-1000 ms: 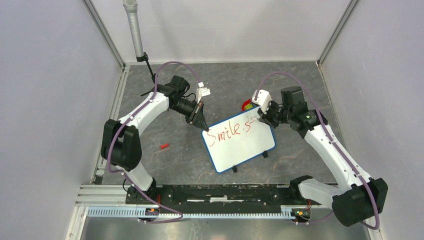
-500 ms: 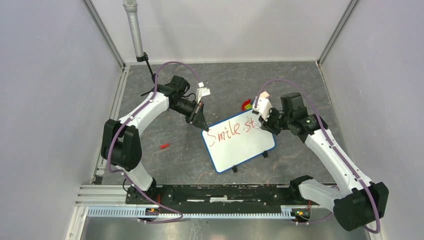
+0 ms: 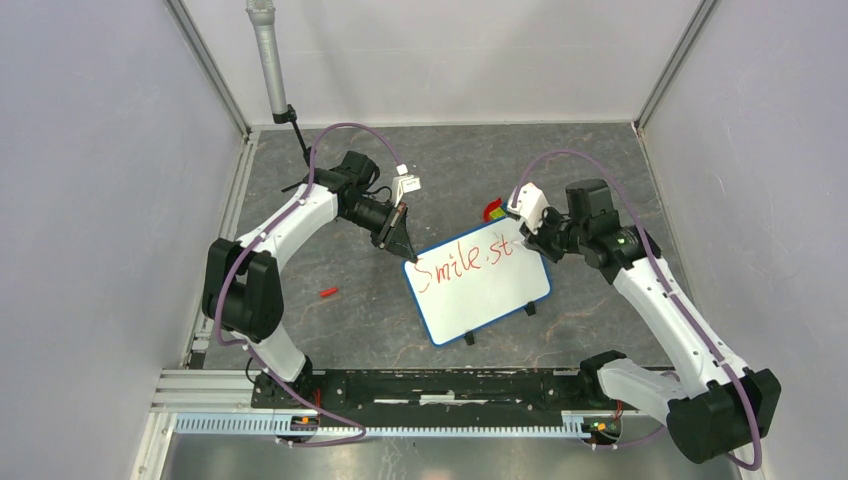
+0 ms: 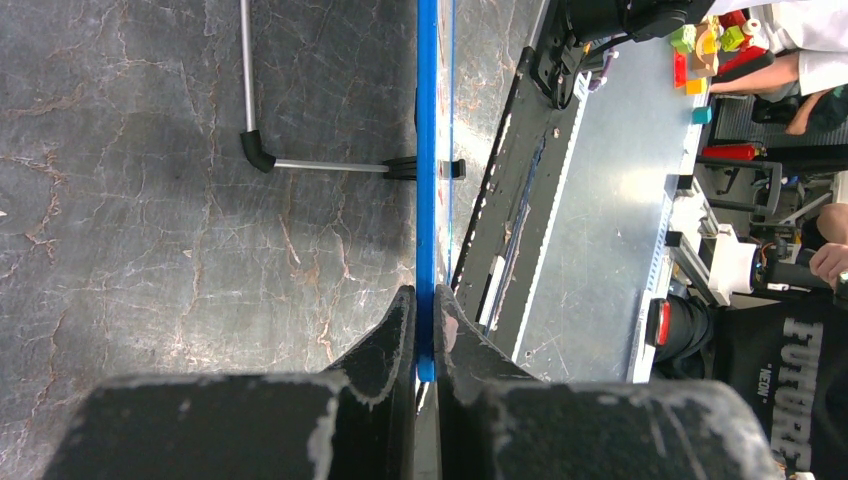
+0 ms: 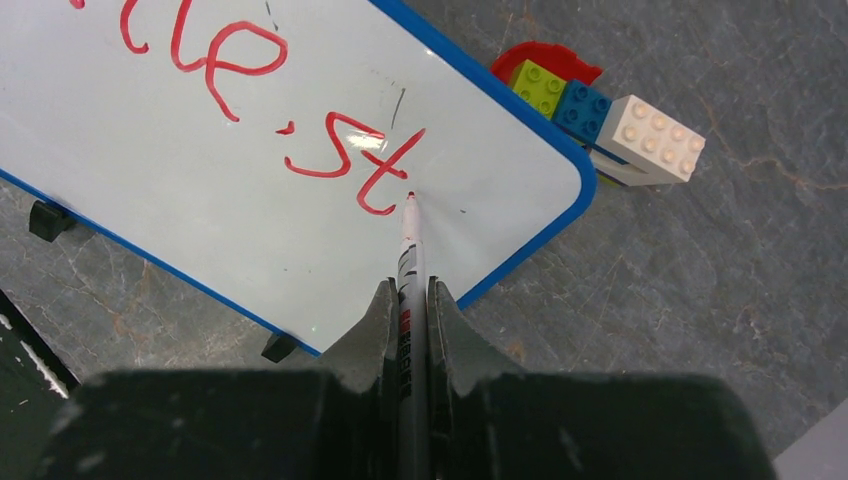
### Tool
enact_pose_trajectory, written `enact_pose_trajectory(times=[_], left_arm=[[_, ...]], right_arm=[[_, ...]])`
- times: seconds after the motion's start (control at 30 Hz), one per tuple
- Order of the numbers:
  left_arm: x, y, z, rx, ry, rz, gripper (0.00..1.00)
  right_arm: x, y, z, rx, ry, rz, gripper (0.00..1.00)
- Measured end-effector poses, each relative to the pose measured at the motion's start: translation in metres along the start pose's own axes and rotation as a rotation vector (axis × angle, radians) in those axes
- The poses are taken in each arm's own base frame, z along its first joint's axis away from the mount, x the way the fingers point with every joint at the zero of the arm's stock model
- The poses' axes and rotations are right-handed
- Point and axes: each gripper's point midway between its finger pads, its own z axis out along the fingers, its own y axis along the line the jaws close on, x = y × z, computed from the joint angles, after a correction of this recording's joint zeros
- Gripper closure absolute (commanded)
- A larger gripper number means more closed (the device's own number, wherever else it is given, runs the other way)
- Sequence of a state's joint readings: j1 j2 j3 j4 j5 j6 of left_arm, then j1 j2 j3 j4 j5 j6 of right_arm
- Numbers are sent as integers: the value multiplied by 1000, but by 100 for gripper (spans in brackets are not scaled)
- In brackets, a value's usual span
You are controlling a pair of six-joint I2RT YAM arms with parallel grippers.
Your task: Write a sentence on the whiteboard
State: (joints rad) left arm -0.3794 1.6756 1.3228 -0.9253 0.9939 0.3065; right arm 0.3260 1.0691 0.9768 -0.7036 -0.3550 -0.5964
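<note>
The whiteboard point(image 3: 480, 285), white with a blue rim and silver wire legs, stands tilted at the middle of the table. Red lettering point(image 3: 462, 263) on it reads "Smile, st". My left gripper point(image 3: 407, 252) is shut on the board's far left corner; in the left wrist view its fingers point(image 4: 395, 330) pinch the blue rim point(image 4: 427, 180) edge-on. My right gripper point(image 3: 527, 238) is shut on a red marker point(image 5: 410, 250). The marker's tip rests on the board just right of the "t" point(image 5: 385, 175), near the board's far right corner.
A stack of toy bricks on a red piece point(image 3: 493, 211) lies just behind the board's far right corner, also in the right wrist view point(image 5: 600, 110). A small red cap point(image 3: 327, 293) lies on the table left of the board. A grey pole point(image 3: 268, 60) stands far left.
The right gripper has drawn the marker on along the first line: "s" a second ago, now "st" with the tip just past the "t". The left gripper has not moved.
</note>
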Motion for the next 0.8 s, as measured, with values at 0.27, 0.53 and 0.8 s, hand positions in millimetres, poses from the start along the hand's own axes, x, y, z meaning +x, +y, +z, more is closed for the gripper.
enact_pose_trajectory(times=[0.27, 0.53, 0.8], left_arm=[[0, 0, 0, 0, 0, 0, 98], [0, 0, 0, 0, 0, 0, 98], [0, 0, 0, -1, 0, 0, 98]], right_arm=[[-5, -9, -3, 36, -8, -8, 100], [-6, -15, -3, 66, -8, -14, 100], [-8, -18, 2, 67, -13, -7, 100]])
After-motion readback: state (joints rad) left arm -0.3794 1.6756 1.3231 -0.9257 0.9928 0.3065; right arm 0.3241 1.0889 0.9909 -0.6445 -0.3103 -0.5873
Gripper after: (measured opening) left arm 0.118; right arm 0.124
